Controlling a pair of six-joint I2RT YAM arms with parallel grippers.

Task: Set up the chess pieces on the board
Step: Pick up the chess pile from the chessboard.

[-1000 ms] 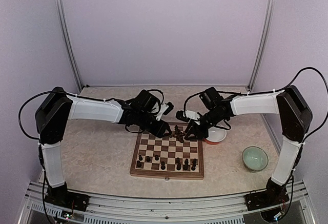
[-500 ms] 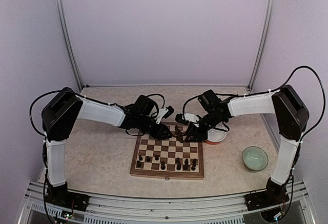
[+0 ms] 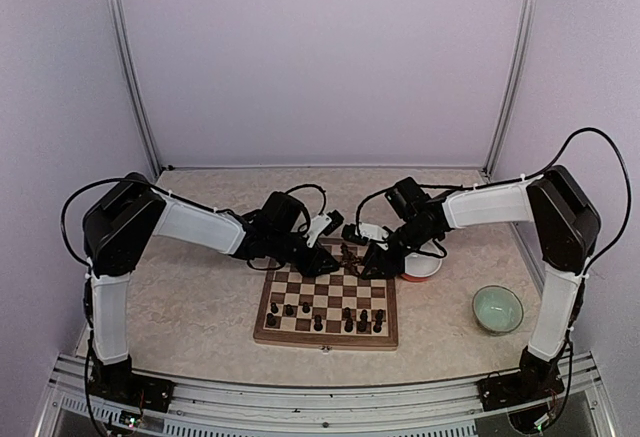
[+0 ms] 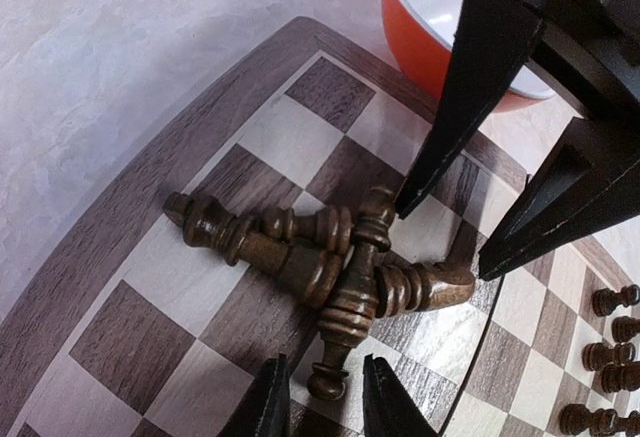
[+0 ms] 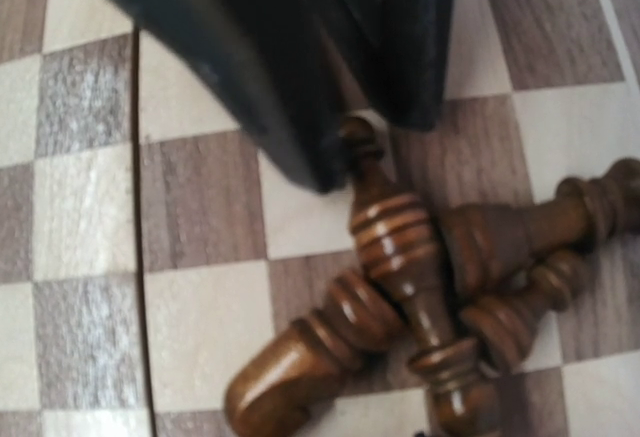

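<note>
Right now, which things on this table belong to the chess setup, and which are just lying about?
Belongs to the job: the board, the heap of toppled brown pieces at its far edge, the dark pieces standing on its near rows.
Lying about: the orange bowl, the green bowl.

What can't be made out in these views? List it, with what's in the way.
- Top external: the heap of fallen chess pieces is too small and partly covered by the left gripper and right gripper; no count possible.
- Left wrist: the bottom edge cuts off the left gripper's fingers; whether they pinch a piece's end is unclear.
- Right wrist: blurred, and the right gripper's dark fingers hide the board's upper squares.
</note>
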